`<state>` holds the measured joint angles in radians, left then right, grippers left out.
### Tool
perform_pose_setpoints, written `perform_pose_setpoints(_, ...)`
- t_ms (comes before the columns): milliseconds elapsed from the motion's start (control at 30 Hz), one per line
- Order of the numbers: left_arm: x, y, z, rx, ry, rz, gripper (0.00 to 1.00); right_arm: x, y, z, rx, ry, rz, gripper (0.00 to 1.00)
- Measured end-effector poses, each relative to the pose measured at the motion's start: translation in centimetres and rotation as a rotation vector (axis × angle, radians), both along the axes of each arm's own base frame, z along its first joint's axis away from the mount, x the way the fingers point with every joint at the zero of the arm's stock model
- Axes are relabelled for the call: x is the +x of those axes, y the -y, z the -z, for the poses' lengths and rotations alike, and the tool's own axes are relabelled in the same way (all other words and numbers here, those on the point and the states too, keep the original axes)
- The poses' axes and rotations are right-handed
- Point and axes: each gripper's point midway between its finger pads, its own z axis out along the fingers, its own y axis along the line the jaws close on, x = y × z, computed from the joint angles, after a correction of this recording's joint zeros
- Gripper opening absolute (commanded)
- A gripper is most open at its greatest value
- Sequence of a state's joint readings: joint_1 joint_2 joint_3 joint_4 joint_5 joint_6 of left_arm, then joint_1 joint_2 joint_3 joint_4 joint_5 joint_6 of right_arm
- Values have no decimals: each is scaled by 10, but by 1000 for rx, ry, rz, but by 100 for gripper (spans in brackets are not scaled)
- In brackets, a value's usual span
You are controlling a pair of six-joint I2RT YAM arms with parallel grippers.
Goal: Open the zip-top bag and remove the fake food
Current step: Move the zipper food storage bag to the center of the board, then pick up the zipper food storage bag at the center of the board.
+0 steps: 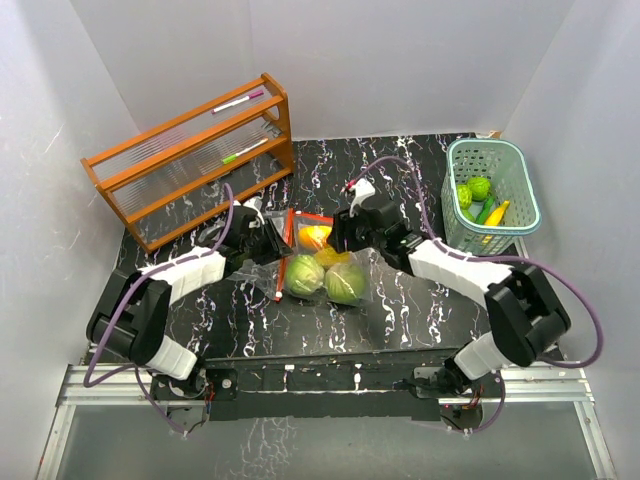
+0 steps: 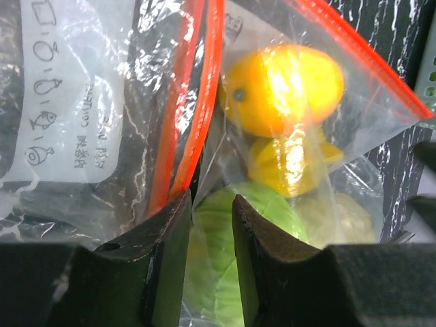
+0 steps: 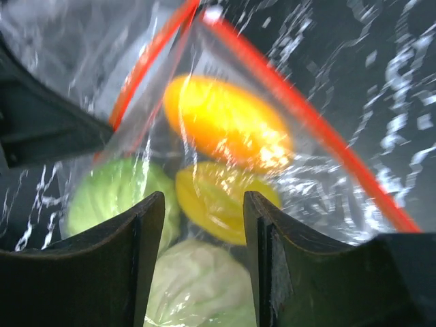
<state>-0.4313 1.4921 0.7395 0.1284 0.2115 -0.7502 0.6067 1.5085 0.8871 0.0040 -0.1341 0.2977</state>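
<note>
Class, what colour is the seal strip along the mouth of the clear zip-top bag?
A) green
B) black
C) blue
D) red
D: the seal strip running along the mouth of the zip-top bag is bright red, as both wrist views show.

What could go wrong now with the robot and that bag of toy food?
The left gripper sits at the zip-top bag's red zip strip with its jaws only slightly apart. The slippery film may slide away if it pulls. The right gripper points straight at the yellow piece and a cabbage ball, so it may squeeze them through the plastic instead of pinching film. The ball may also roll away once out.
</note>
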Motion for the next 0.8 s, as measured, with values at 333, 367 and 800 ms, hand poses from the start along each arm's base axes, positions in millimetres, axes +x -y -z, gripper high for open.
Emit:
perform_pose_setpoints(333, -8, -12, 27, 50, -18, -24, 33, 99, 80, -49, -25, 162, 232, 93)
perform_pose_setpoints(367, -7, -13, 31, 61, -21, -26, 34, 106, 86, -40, -39, 149, 227, 93)
perform_pose_setpoints(800, 3, -12, 46, 101, -19, -11, 35, 94, 70, 56, 61, -109, -37, 75)
